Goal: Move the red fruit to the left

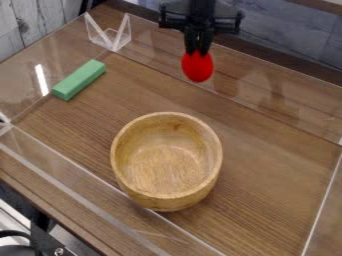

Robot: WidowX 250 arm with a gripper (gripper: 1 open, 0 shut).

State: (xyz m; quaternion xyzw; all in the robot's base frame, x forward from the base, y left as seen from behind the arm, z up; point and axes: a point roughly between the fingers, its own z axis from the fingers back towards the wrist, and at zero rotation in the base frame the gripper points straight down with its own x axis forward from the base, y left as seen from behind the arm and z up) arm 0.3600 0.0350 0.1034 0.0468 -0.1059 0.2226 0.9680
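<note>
Brown wooden table [267, 150] carries a round wooden bowl [166, 159] near its front edge. Toward the far edge, the black pincer [198, 47] is clenched on the small glossy red fruit [198, 65].

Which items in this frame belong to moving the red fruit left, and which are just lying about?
Part of the job:
- red fruit, held off the table
- gripper, shut on it from above

Just lying about:
- wooden bowl, near the table's middle
- green block, at the left
- clear stand, at the back
</note>
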